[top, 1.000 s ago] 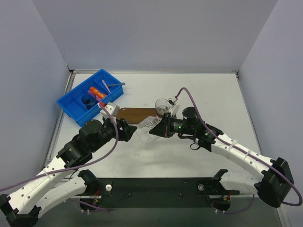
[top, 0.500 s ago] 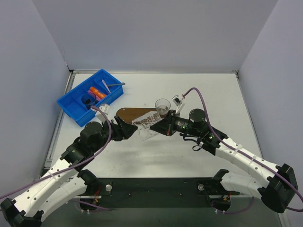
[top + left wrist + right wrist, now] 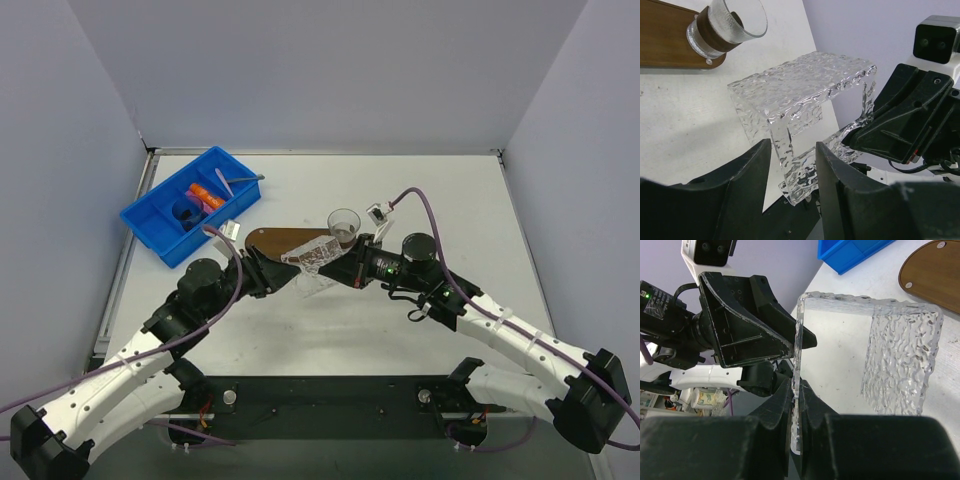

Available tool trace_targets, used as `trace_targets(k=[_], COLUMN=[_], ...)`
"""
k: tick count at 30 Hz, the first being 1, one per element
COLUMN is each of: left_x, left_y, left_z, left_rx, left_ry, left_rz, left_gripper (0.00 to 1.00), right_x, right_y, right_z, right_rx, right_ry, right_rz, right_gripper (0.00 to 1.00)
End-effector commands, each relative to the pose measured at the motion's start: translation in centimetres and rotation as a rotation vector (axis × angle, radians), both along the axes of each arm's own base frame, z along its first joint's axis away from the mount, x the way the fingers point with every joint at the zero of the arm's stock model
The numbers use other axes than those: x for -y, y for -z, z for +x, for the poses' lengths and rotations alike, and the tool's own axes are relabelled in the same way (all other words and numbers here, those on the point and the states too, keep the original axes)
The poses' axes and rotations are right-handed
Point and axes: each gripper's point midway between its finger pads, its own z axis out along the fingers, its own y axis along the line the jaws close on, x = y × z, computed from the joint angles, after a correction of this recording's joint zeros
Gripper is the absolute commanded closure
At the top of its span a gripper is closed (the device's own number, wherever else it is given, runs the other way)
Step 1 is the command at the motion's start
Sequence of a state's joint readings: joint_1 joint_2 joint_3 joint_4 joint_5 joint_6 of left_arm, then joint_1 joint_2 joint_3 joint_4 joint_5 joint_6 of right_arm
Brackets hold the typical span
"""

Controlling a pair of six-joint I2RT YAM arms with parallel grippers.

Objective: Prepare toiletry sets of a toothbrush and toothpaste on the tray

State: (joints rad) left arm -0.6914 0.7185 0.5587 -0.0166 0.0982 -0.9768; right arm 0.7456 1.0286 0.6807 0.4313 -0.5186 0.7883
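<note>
White tabletop (image 3: 450,200) and pale grey walls fill my overhead feed. Biggest on it is the blue plastic bin (image 3: 145,238) at the far left. The orange toothpaste tubes (image 3: 205,197) lie inside it beside thin toothbrush sticks (image 3: 222,185). Just right of the bin I see the dark wooden tray (image 3: 275,240), with a clear cup (image 3: 344,222) standing on its right end. At the tray's near edge both arms share a clear rippled plastic bracket (image 3: 310,260). My left gripper (image 3: 793,155) is closing around one leg, and my right gripper (image 3: 796,390) is clamped almost closed on a thin panel edge
</note>
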Motion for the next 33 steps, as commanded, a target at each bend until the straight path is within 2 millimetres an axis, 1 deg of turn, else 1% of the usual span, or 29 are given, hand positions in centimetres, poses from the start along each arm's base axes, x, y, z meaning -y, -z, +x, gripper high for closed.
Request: trace_targets(k=[1, 3, 6, 9, 14, 19, 20, 22, 24, 26, 27, 28, 29, 31, 33], left_x=[0.7, 0.7, 0.8, 0.8, 0.5, 0.2, 0.1, 0.0, 0.0, 0.1, 0.1, 0.2, 0.3, 0.5, 0.8], left_y=[-2.7, -2.7, -3.3, -3.3, -3.6, -4.9, -5.2, -5.6, -6.2, -6.7, -7.7, -7.9, -8.3, -9.7, -10.2], left_z=[0.3, 0.4, 0.5, 0.5, 0.6, 0.3, 0.3, 0.1, -0.2, -0.6, -0.8, -1.0, -1.3, -1.8, -2.2], left_rx=[0.049, 0.044, 0.056, 0.052, 0.054, 0.096, 0.105, 0.12, 0.145, 0.164, 0.195, 0.207, 0.22, 0.261, 0.284], left_ry=[0.011, 0.006, 0.002, -0.004, -0.024, -0.028, -0.027, -0.022, -0.01, 0.011, 0.022, 0.034, 0.056, 0.088, 0.12], left_rz=[-0.115, -0.128, -0.163, -0.184, -0.235, -0.285, -0.291, -0.303, -0.329, -0.35, -0.377, -0.388, -0.395, -0.424, -0.427], left_gripper=[0.51, 0.53, 0.57, 0.59, 0.67, 0.73, 0.75, 0.77, 0.81, 0.81, 0.81, 0.81, 0.8, 0.75, 0.74], right_x=[0.1, 0.1, 0.1, 0.1, 0.1, 0.2, 0.2, 0.2, 0.1, 0.1, 0.0, 0.0, -0.1, -0.2, -0.3], right_y=[-4.1, -4.1, -4.1, -4.4, -4.2, -3.5, -3.5, -3.4, -3.3, -3.4, -3.4, -3.9, -4.0, -4.5, -4.9], right_z=[0.2, 0.1, 0.1, 0.0, -0.1, 0.0, 0.0, 0.0, 0.1, 0.1, 0.0, -0.1, -0.1, -0.4, -0.6], right_rx=[0.116, 0.113, 0.112, 0.113, 0.109, 0.096, 0.095, 0.09, 0.085, 0.085, 0.077, 0.083, 0.082, 0.076, 0.075], right_ry=[0.008, 0.007, 0.006, 0.005, 0.002, 0.007, 0.008, 0.012, 0.014, 0.012, 0.01, 0.002, -0.003, -0.018, -0.027], right_rz=[0.12, 0.127, 0.138, 0.156, 0.15, 0.14, 0.139, 0.14, 0.143, 0.15, 0.155, 0.171, 0.177, 0.202, 0.219], right_gripper=[1.0, 1.0, 1.0, 1.0, 1.0, 1.0, 1.0, 1.0, 1.0, 1.0, 1.0, 1.0, 1.0, 1.0, 1.0])
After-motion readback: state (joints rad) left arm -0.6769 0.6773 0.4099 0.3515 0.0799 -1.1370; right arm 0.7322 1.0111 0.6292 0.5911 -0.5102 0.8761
